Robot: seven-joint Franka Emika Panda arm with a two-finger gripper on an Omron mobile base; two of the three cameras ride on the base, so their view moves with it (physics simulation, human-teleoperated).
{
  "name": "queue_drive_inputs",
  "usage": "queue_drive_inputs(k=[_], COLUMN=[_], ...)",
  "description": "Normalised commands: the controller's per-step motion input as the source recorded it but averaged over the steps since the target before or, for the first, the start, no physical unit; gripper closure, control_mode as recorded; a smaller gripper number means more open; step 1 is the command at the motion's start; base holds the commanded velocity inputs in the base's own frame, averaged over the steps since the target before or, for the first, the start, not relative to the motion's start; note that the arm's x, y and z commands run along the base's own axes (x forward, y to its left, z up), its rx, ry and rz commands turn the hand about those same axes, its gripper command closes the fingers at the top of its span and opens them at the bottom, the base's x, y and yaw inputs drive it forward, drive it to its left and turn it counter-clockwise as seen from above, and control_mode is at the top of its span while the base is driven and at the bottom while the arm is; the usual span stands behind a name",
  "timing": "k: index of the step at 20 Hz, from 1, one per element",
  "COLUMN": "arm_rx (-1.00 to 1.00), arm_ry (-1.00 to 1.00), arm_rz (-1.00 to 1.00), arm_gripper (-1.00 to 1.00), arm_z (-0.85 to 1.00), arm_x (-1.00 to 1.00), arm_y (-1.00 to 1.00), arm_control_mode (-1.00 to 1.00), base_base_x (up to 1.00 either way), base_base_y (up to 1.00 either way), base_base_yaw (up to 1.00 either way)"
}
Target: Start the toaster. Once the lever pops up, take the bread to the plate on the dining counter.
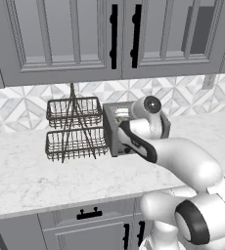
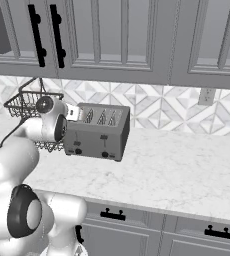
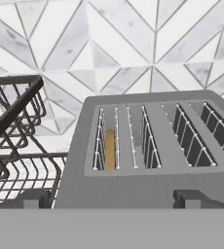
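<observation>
Sitting low in the leftmost slot of the toaster (image 3: pixel 148 146), the bread (image 3: pixel 109 149) shows as a thin golden strip seen from above. The toaster stands on the marble worktop (image 2: pixel 177 165) (beneath grey cabinets (image 2: pixel 122 40)), just beside the wire basket rack (image 1: pixel 75 129). The gripper (image 3: pixel 111 198) hovers over the toaster's front edge, jaws apparently spread wide, holding nothing.

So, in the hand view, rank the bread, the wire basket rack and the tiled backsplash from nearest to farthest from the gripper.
1. bread: just ahead of the gripper, in the toaster's leftmost slot.
2. wire basket rack: off to the left, beside the toaster.
3. tiled backsplash: behind both, at the top.
</observation>
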Motion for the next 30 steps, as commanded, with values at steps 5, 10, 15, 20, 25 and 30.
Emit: queue_drive_inputs(k=[5, 10, 15, 20, 25, 30], arm_rx=[0.00, 0.00, 0.00, 0.00, 0.00, 0.00], arm_ry=[0.00, 0.00, 0.00, 0.00, 0.00, 0.00], arm_rz=[0.00, 0.00, 0.00, 0.00, 0.00, 0.00], arm_gripper=[-1.00, -1.00, -1.00, -1.00, -1.00, -1.00], arm_z=[-0.20, -0.13, -0.11, -0.10, -0.12, -0.05], arm_x=[0.23, 0.35, 0.29, 0.25, 0.06, 0.00], arm_y=[0.00, 0.05, 0.07, 0.13, 0.04, -0.01], arm_control_mode=[-1.00, -1.00, -1.00, -1.00, -1.00, -1.00], base_base_x=[0.00, 0.00, 0.00, 0.00, 0.00, 0.00], base_base_y=[0.00, 0.00, 0.00, 0.00, 0.00, 0.00], base_base_yaw=[0.00, 0.00, 0.00, 0.00, 0.00, 0.00])
